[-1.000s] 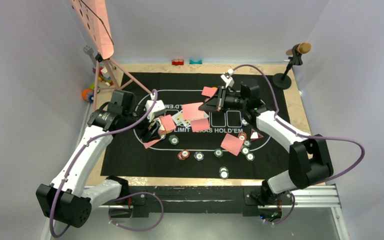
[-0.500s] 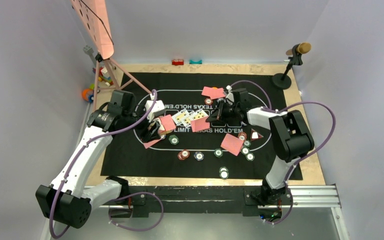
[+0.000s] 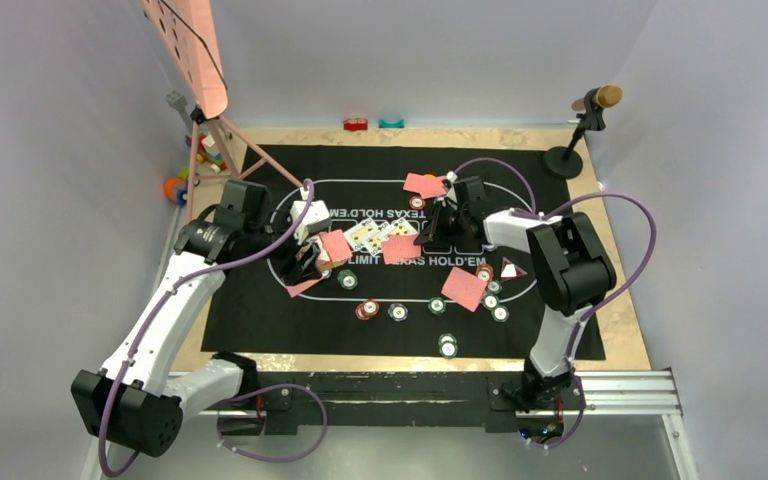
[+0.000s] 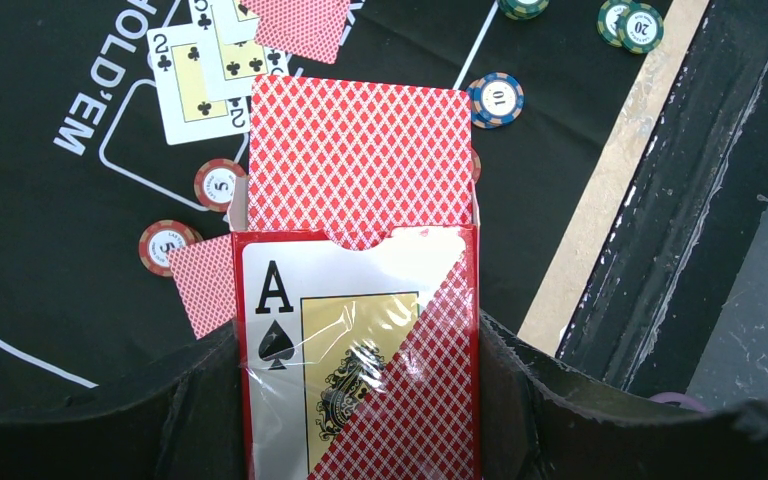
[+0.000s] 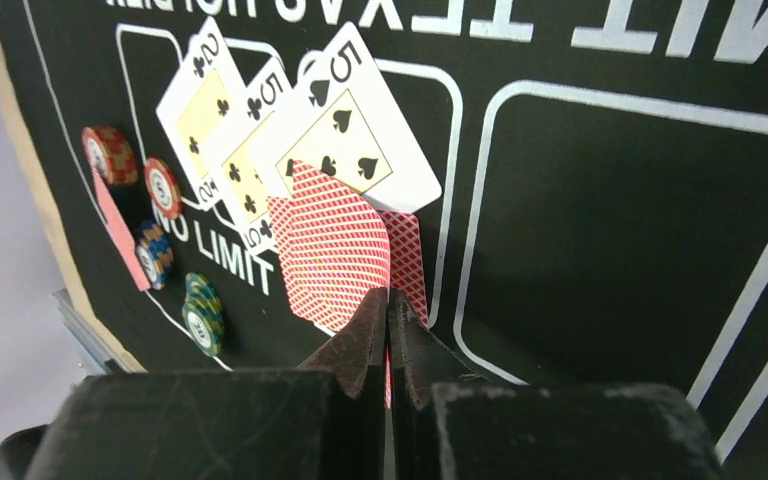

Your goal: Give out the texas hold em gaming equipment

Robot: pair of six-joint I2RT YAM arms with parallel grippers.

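My left gripper (image 4: 360,405) (image 3: 305,262) is shut on a red card box (image 4: 360,350) showing an ace of spades. A stack of red-backed cards (image 4: 360,160) sticks out of the box's open end. My right gripper (image 5: 390,305) (image 3: 428,238) is shut on the edge of one red-backed card (image 5: 335,250) (image 3: 400,248), low over the mat's middle. Just beyond it lie three face-up cards: a two of clubs (image 5: 200,100), a five of clubs (image 5: 245,160) and a five of spades (image 5: 350,130). More red-backed cards (image 3: 464,288) and chips (image 3: 367,309) are scattered on the black mat (image 3: 260,300).
A pink stand on a tripod (image 3: 210,130) rises at the back left, with small toys (image 3: 182,180) by its feet. A microphone on a stand (image 3: 588,112) is at the back right. Two small blocks (image 3: 356,124) lie beyond the mat. A black rail (image 4: 680,200) runs along the near edge.
My right arm has folded inward and brought its red-backed card down and forward to the mat's middle, uncovering the face-up cards. The left arm and its box have not moved.
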